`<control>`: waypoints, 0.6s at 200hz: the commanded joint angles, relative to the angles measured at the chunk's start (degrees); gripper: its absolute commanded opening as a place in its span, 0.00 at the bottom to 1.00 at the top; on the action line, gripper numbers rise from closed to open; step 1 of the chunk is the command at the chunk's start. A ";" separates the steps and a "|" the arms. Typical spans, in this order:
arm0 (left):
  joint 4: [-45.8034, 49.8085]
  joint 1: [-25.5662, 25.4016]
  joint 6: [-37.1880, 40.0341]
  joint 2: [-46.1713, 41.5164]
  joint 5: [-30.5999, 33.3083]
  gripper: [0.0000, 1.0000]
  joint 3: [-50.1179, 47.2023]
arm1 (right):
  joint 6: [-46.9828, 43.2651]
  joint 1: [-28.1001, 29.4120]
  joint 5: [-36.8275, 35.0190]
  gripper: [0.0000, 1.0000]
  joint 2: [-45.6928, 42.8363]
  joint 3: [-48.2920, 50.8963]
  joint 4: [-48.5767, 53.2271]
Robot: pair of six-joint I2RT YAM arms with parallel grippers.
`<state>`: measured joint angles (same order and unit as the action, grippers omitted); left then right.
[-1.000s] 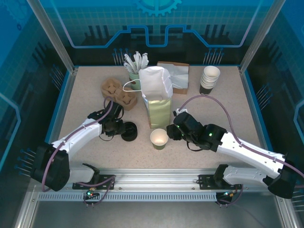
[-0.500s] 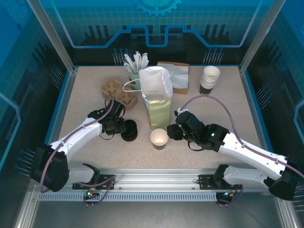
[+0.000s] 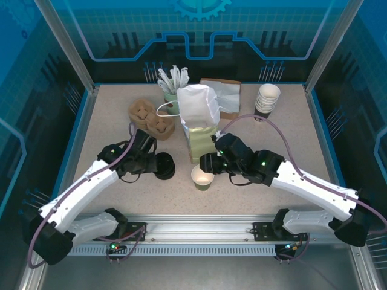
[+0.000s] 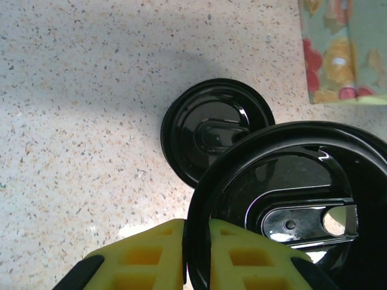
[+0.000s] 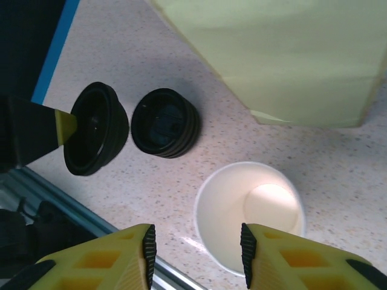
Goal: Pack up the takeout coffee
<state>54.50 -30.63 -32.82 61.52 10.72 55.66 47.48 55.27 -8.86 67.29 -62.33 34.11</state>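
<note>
Top view looks down; 2 close wrist views share the lid stack [image 5: 165, 122].

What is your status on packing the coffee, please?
Left gripper jaws pinch a black lid by its rim. Right gripper jaws open by the lidless cup. Paper bag close behind cup.

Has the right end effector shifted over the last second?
Yes. The right end effector moved left, toward the open cup, judged against the standing paper bag.
</note>
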 commanded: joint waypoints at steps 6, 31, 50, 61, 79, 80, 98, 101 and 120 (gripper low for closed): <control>6.31 -3.17 -2.92 -1.75 2.19 0.16 2.86 | 0.97 2.33 2.05 0.46 3.32 -4.64 -0.57; 7.82 -6.04 -4.30 -1.80 3.27 0.16 4.56 | 0.99 4.07 2.38 0.47 6.67 -7.54 -0.55; 8.06 -7.68 -5.04 -1.41 3.64 0.16 5.65 | 1.12 5.08 2.54 0.49 9.16 -9.59 -0.39; 8.17 -8.42 -5.37 -1.09 3.86 0.16 6.35 | 1.22 5.40 2.78 0.50 10.57 -10.69 -0.19; 8.19 -9.40 -5.76 -0.58 4.24 0.16 7.25 | 1.67 5.82 2.65 0.53 12.53 -12.04 0.45; 8.18 -9.47 -5.76 -0.55 4.19 0.16 7.26 | 1.70 5.82 2.68 0.53 12.70 -12.12 0.53; 7.68 -9.83 -5.99 -0.13 3.74 0.16 7.92 | 1.97 5.82 3.04 0.53 14.30 -13.21 1.00; 7.66 -10.01 -6.02 -0.09 3.61 0.16 8.03 | 2.07 5.81 3.03 0.53 14.48 -13.32 0.97; 7.29 -10.65 -6.29 0.24 3.25 0.16 9.05 | 2.32 5.82 2.93 0.53 15.58 -14.03 0.81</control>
<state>60.86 -40.27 -37.65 61.28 13.56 62.08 48.73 60.38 -6.59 81.71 -73.87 33.91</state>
